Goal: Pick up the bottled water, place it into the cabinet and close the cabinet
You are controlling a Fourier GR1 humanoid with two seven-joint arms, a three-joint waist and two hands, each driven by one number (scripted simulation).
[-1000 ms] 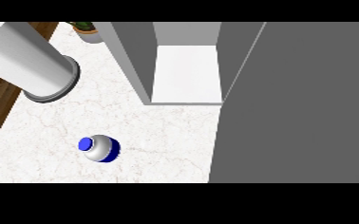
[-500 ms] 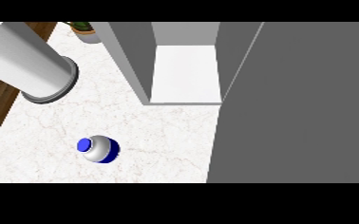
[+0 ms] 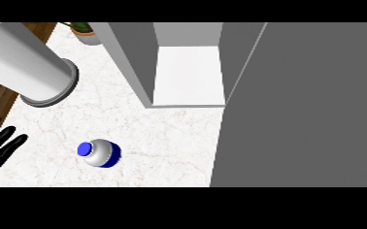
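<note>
Cabinet door (image 3: 301, 106): grey, swung open, fills the right side and is cut off by the frame.
Cabinet (image 3: 188, 75): open, white shelf bare.
Counter (image 3: 165, 140): white marble.
Grey cylinder (image 3: 32, 73): upper left, top cut off.
Bottled water (image 3: 99, 153): upright on the counter (blue cap up), apart from the hand.
Left hand (image 3: 8, 143): only straight, spread fingertips at the left edge.
Potted plant (image 3: 86, 31): mostly hidden.

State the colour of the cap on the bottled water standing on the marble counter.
Blue, on the round grey-and-blue bottled water, seen from above in the head view.
</note>
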